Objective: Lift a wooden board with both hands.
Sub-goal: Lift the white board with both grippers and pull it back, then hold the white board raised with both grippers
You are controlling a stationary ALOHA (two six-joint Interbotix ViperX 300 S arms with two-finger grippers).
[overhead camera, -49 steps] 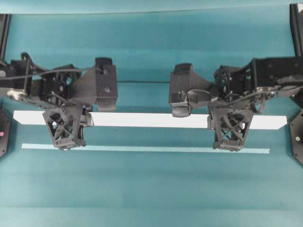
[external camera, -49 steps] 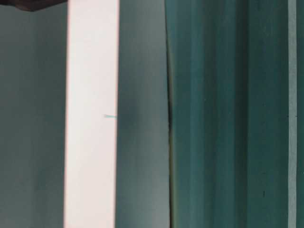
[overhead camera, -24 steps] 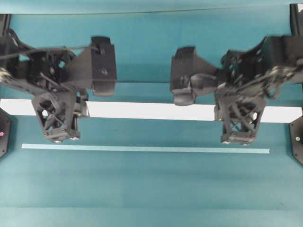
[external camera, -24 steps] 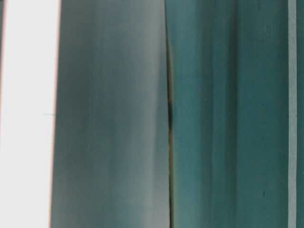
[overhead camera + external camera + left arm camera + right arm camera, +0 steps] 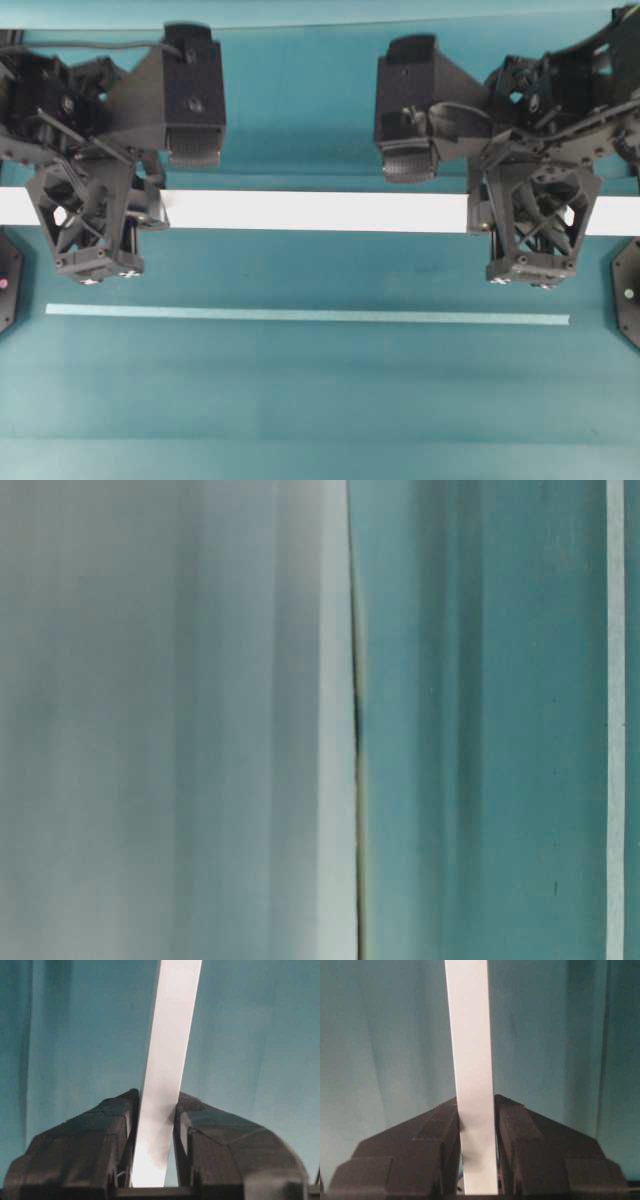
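Nearest the camera, a thin pale strip (image 5: 308, 317) lies flat on the teal table (image 5: 320, 400). Beyond the strip, the wooden board (image 5: 315, 211) runs parallel to it, spanning the view. The left gripper (image 5: 154, 1125) clamps the board near its left end; the right gripper (image 5: 476, 1120) clamps it near its right end, jaws pressed against both board edges.

Smooth matt white board (image 5: 310, 211); matt black plastic claws; teal cloth tabletop (image 5: 320, 400).
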